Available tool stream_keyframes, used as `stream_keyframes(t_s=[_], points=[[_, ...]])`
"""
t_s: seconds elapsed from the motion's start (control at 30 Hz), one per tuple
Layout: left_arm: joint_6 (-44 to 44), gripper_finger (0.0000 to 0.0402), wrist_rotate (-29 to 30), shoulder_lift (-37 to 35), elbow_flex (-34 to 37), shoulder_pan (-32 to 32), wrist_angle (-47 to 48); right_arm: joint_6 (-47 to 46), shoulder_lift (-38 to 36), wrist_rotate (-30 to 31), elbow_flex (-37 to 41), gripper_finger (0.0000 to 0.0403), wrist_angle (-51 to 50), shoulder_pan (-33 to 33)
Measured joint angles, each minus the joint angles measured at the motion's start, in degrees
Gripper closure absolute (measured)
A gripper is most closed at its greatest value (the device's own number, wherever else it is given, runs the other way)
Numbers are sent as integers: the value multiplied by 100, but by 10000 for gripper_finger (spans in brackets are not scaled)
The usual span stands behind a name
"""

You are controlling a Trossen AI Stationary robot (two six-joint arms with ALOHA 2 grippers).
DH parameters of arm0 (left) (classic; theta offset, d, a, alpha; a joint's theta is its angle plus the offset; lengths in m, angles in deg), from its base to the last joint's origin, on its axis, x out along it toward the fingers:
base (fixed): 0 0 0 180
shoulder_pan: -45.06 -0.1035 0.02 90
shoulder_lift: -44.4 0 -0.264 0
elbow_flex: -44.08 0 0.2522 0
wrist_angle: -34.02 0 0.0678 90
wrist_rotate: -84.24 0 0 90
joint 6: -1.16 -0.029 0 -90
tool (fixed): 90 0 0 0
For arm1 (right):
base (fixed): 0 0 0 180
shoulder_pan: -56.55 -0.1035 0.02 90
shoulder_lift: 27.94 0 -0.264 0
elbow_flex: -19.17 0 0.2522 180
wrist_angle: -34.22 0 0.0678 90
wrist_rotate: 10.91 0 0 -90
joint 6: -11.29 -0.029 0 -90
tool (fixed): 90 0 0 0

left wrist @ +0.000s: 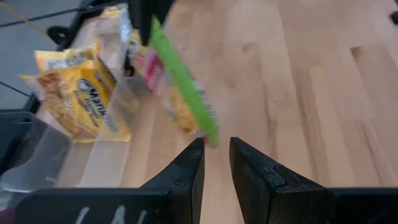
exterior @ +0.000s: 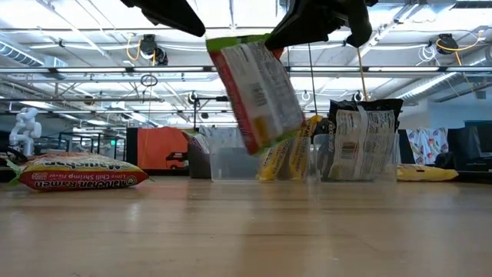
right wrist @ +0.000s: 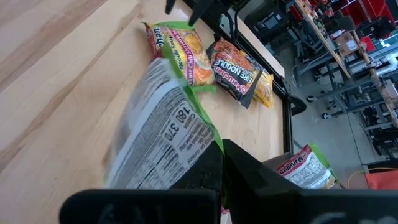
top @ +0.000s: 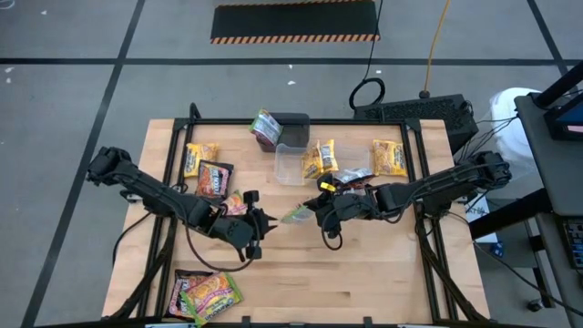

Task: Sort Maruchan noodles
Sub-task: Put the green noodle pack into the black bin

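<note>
Grey concrete floor [top: 73,91] with dark seams around the wooden table [top: 364,273]; hazard-striped black mat [top: 294,21] beyond its far edge. White ceiling trusses [exterior: 92,69], orange partition [exterior: 160,148], shelving racks [right wrist: 348,37].

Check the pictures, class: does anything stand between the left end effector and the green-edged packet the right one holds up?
Nothing visible does. The green-edged packet hangs from the shut right end effector, and the left end effector faces it, fingers parted, across bare table.

In the high view a green-edged crinkly ramen packet [top: 296,215] hangs mid-frame between both grippers, clear plastic tub [top: 290,164] just above it.
</note>
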Motion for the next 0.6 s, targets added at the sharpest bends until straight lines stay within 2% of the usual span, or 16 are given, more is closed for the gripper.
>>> stream_keyframes(t_s=[0.33,0.6], points=[[-72,319,46,-1,0,-155,6,0,0,-2,0,403,-2,-2],[32,319,-275,60,0,-419,16,0,0,0,0,403,-4,-2]])
